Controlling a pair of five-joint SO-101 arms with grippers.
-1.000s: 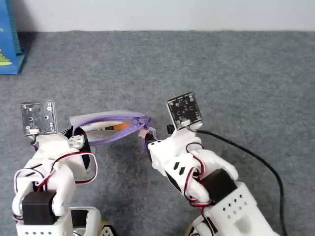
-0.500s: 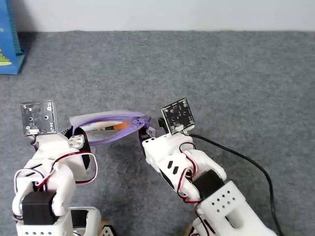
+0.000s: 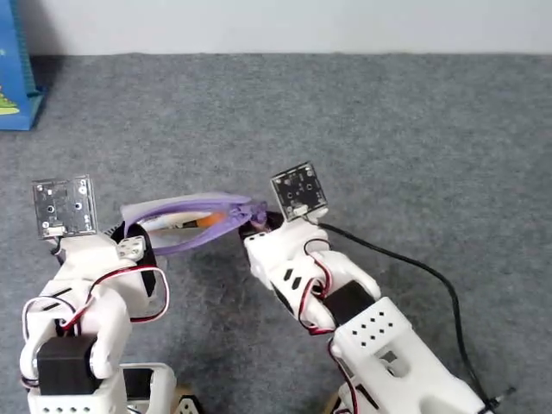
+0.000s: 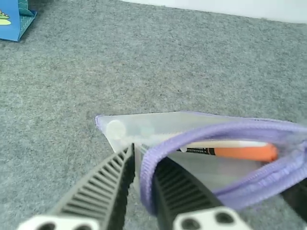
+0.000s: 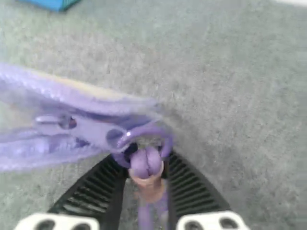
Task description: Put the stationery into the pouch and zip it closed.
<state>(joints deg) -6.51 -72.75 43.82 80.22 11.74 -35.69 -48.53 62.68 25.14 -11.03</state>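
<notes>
Left jaws tight on pouch rim, right jaws tight on zipper pull; pen label illegible.

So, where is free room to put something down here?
The grey surface is bare across the far side, from the blue box to the right edge, and right of the black cable. Crowded near the arms, where the left hand and right hand hold the pouch.
</notes>
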